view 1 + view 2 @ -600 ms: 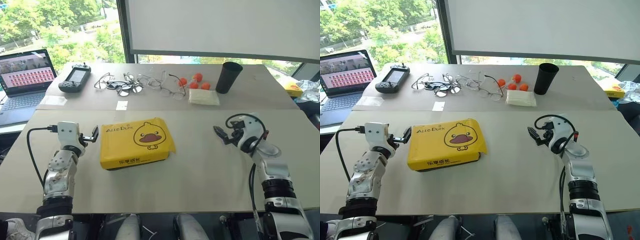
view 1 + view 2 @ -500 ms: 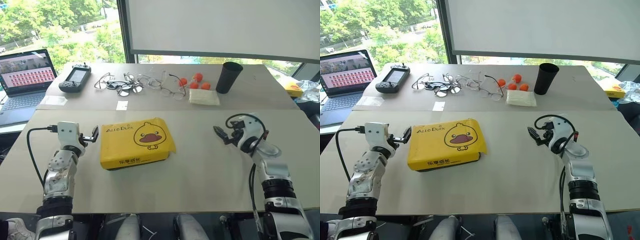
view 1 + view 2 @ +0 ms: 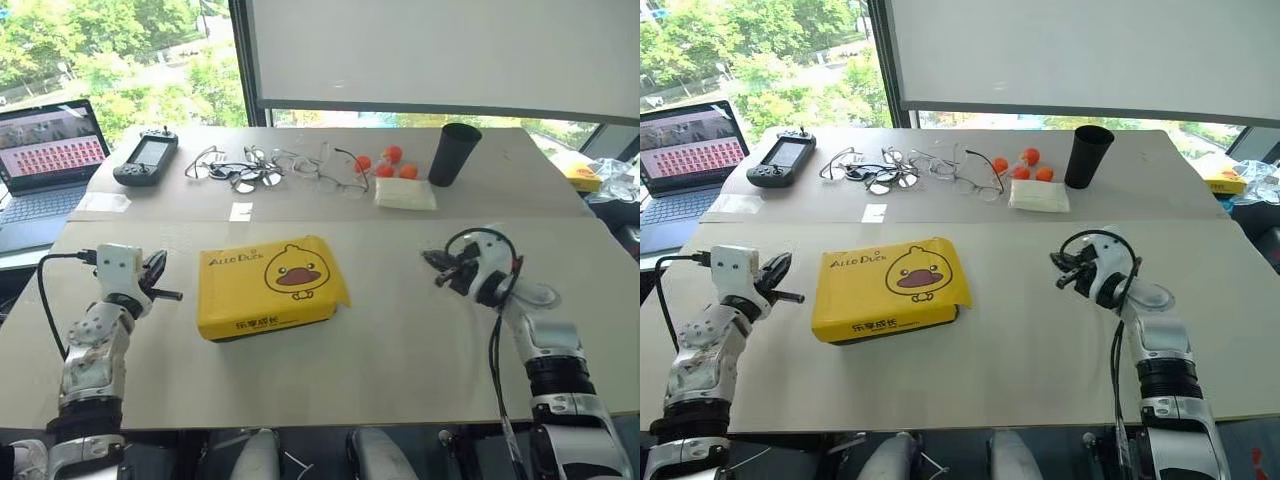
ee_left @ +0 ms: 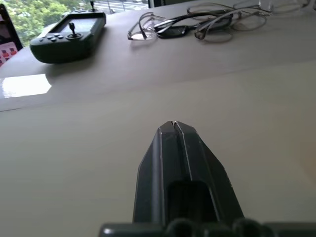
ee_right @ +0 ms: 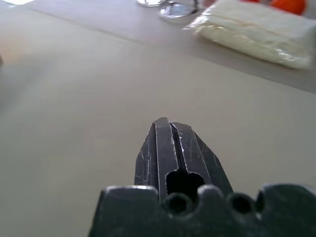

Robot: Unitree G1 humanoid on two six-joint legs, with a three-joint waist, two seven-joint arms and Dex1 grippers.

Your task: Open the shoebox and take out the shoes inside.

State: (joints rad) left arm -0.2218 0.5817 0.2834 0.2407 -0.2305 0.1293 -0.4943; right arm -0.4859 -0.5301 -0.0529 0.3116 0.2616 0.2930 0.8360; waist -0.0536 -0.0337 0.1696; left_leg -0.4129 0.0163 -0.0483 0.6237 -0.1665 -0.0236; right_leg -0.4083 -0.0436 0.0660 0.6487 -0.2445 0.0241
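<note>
Right now we see the shoebox (image 3: 271, 285) lying flat on the near table (image 3: 400, 350), a bit left of the middle. Its yellow lid with the duck face is on, so we cannot see inside it, and the shoes are hidden from us.

Our left gripper (image 3: 170, 294) is just to the left of the box, near it but not touching it. Its two black fingers are pressed together and hold nothing. In the left wrist view the fingers (image 4: 175, 148) meet in a thin line above the bare table. Our right gripper (image 3: 433, 262) is far off to the right of the box, well apart from it. Its fingers are pressed together too, with nothing between them. The right wrist view shows the fingers (image 5: 170, 148) closed over the table top.

On the far table we see a black cup (image 3: 455, 153), four small orange balls (image 3: 386, 164) and a white packet (image 3: 405, 193) just near the balls. Left of those lies a heap of glasses (image 3: 280, 168), all tangled, so we cannot tell how many. Further left sits a dark game controller (image 3: 146, 159). A small white card (image 3: 241, 211) lies at the near edge of that table. A laptop (image 3: 45, 165) is at the far left, cut off by the edge, and its screen is too small to read. At the far right we see a small yellow packet (image 3: 584, 177), partly cut off.
</note>
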